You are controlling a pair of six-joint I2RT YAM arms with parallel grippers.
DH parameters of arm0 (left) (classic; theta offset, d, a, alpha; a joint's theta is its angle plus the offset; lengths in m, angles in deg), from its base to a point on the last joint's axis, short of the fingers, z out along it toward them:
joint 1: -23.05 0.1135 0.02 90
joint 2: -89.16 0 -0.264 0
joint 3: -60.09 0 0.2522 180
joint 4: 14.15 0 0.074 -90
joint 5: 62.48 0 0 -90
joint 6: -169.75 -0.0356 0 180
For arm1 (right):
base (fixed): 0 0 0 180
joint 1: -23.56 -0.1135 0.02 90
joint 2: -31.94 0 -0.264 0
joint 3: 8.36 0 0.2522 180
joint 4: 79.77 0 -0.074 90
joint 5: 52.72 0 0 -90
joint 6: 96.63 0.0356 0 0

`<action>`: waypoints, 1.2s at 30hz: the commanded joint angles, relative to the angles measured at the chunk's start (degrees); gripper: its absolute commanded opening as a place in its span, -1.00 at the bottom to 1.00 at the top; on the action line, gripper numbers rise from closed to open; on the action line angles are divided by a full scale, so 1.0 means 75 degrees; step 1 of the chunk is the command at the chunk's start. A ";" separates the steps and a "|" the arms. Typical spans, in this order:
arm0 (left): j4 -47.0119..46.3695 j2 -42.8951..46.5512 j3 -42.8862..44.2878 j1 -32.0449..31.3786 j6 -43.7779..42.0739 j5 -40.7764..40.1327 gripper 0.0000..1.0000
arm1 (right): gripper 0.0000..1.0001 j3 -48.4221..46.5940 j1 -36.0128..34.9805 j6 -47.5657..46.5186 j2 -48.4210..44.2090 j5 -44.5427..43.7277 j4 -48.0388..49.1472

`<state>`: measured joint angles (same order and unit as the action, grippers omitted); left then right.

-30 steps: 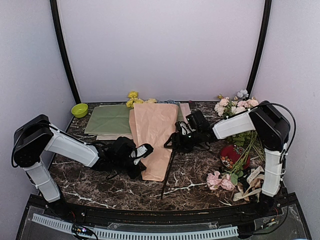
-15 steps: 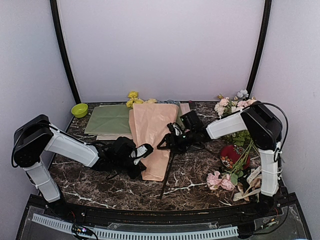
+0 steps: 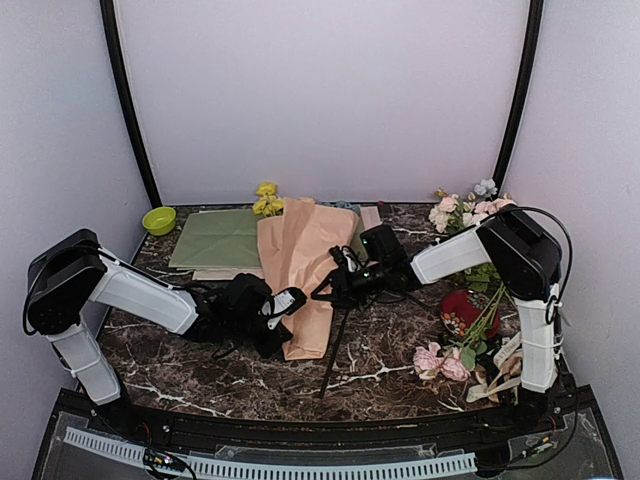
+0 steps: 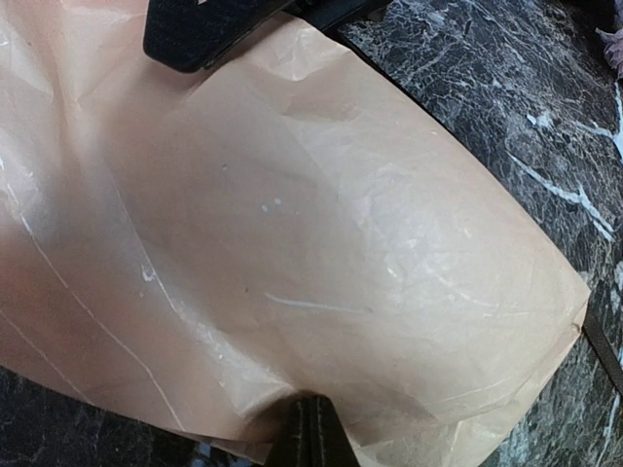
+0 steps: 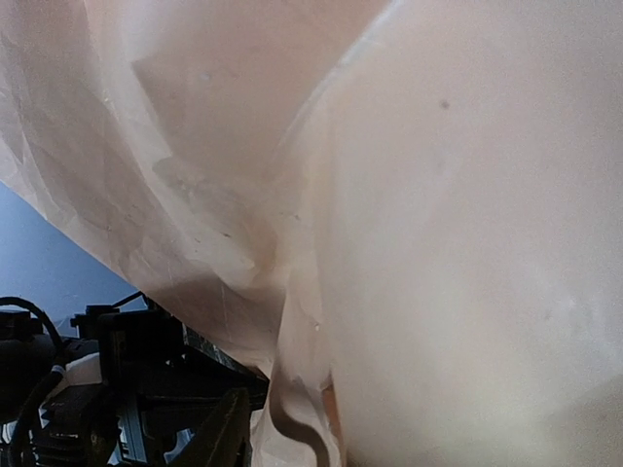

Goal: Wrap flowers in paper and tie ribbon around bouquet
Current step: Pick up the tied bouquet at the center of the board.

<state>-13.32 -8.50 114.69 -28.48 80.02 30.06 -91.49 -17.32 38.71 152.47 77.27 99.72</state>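
1. The bouquet lies mid-bench, a cone of peach-pink paper with its narrow end toward the near edge.
2. Yellow flowers show above its wide far end (their stalks are covered).
3. The left jaws are pressed together on the paper's left edge, which puckers around their tips.
4. The right jaws sit at the cone's right edge, where the paper stands in a raised fold. One finger shows beside it, but the jaws are still part open and do not pinch it yet.
5. The thin dark ribbon lies loose just right of the narrow end.
6. A green sheet lies left of the wide end, with a lime bowl beyond it and pink and white roses at far right.
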 commanded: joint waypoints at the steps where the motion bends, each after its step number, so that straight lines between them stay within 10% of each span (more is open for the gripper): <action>1: 0.1314 -0.0384 -0.0342 -0.0032 0.0084 0.0214 -1.00 | -0.09 0.0058 -0.0050 0.0026 -0.0320 0.0233 0.0065; 16: 0.1291 -0.0384 -0.0365 -0.0031 0.0081 0.0292 -1.00 | 0.19 0.1621 -0.0464 0.1349 -0.0661 0.0473 0.1430; 36: 0.1290 -0.0390 -0.0383 -0.0032 0.0095 0.0328 -1.00 | 0.26 0.1211 0.0103 0.0521 -0.0860 -0.0875 -0.0243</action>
<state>-13.34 -8.50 114.60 -28.48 80.04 30.30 -78.94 -17.45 44.63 143.57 72.92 98.52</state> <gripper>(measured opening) 0.005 0.628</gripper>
